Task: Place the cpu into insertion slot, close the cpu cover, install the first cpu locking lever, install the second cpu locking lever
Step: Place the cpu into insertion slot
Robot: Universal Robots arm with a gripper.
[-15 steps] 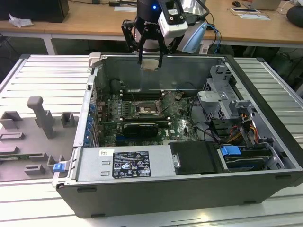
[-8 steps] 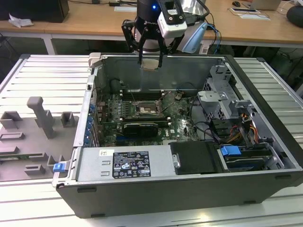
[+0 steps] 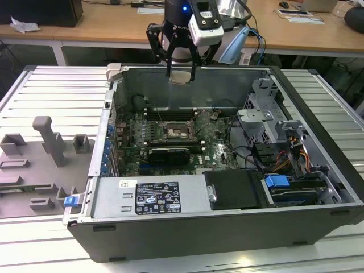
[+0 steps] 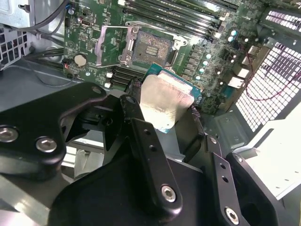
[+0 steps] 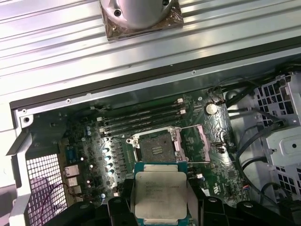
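My gripper (image 3: pixel 181 79) is shut on the cpu (image 3: pixel 181 76), a flat pale metal square, and hangs above the board in the open computer case (image 3: pixel 227 227). Both wrist views show the cpu (image 4: pixel 162 101) (image 5: pixel 161 193) clamped by its edges between the black fingers (image 4: pixel 136 101) (image 5: pixel 123 195). Below, the insertion slot (image 3: pixel 175 132) (image 4: pixel 151 47) (image 5: pixel 155 148) lies uncovered on the green board with its dark centre showing. Beside the slot, the cpu cover (image 4: pixel 110 44) (image 5: pixel 194 143) stands swung open.
Long black memory slots (image 5: pixel 141 117) run behind the socket, and a black card (image 3: pixel 169 153) lies in front of it. A power supply (image 3: pixel 148 196), a drive cage (image 3: pixel 267 122) and cables (image 3: pixel 296 153) crowd the case. A grey fixture (image 3: pixel 45 148) sits on the exterior view's left.
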